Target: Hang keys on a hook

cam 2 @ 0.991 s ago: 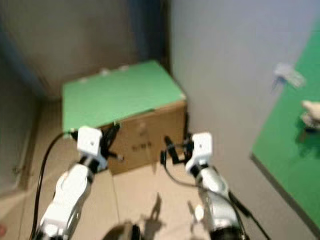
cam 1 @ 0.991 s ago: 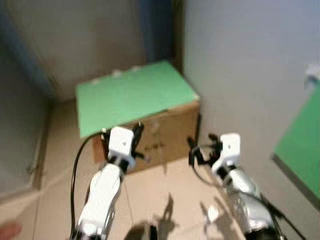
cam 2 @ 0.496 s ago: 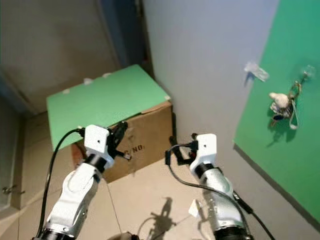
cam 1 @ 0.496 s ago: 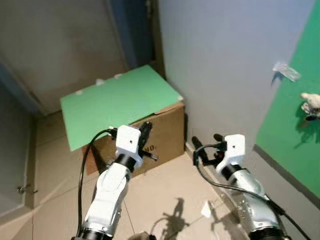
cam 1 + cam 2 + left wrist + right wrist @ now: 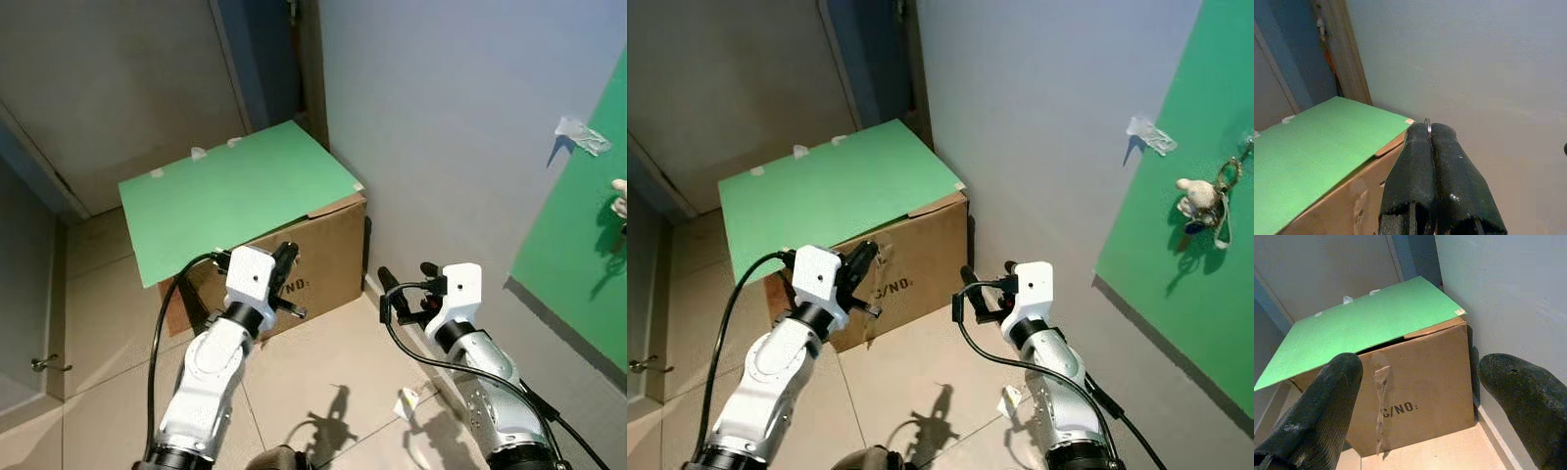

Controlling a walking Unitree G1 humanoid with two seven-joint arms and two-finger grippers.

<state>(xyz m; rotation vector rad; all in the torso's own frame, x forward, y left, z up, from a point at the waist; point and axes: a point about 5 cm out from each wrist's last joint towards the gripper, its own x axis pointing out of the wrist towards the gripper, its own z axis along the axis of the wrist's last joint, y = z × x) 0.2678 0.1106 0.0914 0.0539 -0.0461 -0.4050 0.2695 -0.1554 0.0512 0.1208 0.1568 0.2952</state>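
— Where are the keys?
— One bunch of keys (image 5: 1205,204), with a small pale plush charm, hangs high on the green panel (image 5: 1176,284) on the wall to the robot's right, well apart from both arms. I cannot make out the hook itself. A thin metal ring (image 5: 1427,125) also peeks out between the fingertips of the left tool (image 5: 1431,131).
— So the left tool is closed?
— Its two fingers are pressed together on that ring. The left arm is raised and bent, the tool pointing forward in front of the box.
— And the right tool (image 5: 982,292)?
— Spread wide, nothing between its fingers (image 5: 1327,396), held forward near the wall.
— What else is there?
— One cardboard box (image 5: 921,259) on the tiled floor (image 5: 911,377), against the grey wall (image 5: 1038,117), with one green sheet (image 5: 833,196) lying on top. Printing on its side reads "C/NO:". One piece of clear tape (image 5: 1149,136) sticks to the wall near the panel's edge. A scrap of paper (image 5: 407,402) lies on the floor.
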